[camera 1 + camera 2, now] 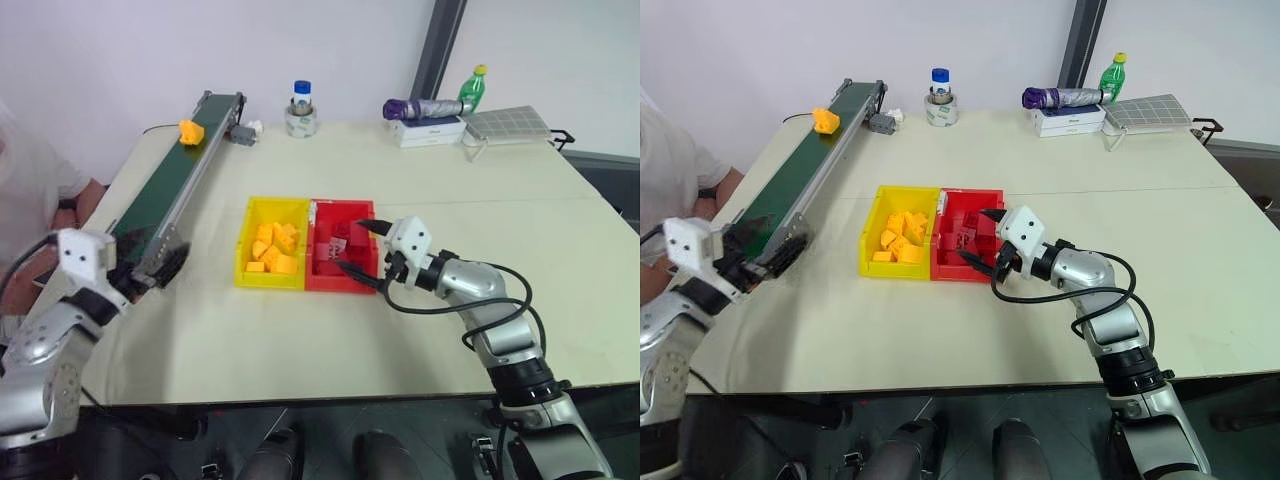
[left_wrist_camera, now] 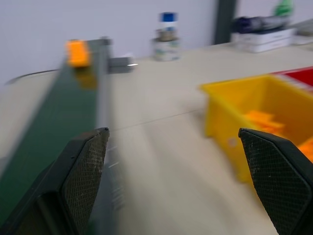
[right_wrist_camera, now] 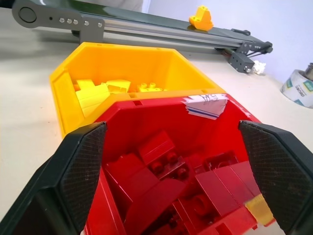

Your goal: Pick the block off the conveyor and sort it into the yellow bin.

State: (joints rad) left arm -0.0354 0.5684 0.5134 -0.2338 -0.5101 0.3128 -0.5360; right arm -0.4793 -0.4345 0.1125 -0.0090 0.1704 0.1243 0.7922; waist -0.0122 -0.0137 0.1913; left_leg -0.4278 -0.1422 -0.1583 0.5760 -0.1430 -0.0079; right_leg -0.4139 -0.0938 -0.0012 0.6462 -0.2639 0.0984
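Black fingers of the left gripper (image 1: 150, 268) were spread wide with nothing between them, level at the conveyor's (image 1: 160, 195) near end. Right gripper (image 1: 362, 252) was open too, empty, reaching sideways over the red tray (image 1: 340, 282). The block (image 1: 190, 131) sat way up the belt; the yellow bin (image 1: 270, 210) sat beside the red tray.

The conveyor (image 1: 172, 178) runs along the tabletop's (image 1: 450, 190) left edge, and the block (image 1: 189, 131) sits near its far end with bare belt before it. The left hand (image 1: 150, 268) stands wide open at the conveyor's near end. Between conveyor and yellow bin (image 1: 272, 245) lies a bare strip. The red bin (image 1: 340, 258) touches the yellow one's right wall, and the right hand (image 1: 362, 255), fingers spread, hangs over it. A person's arm (image 1: 45, 190) borders the left edge. Bottles, tape and clutter line the far edge.
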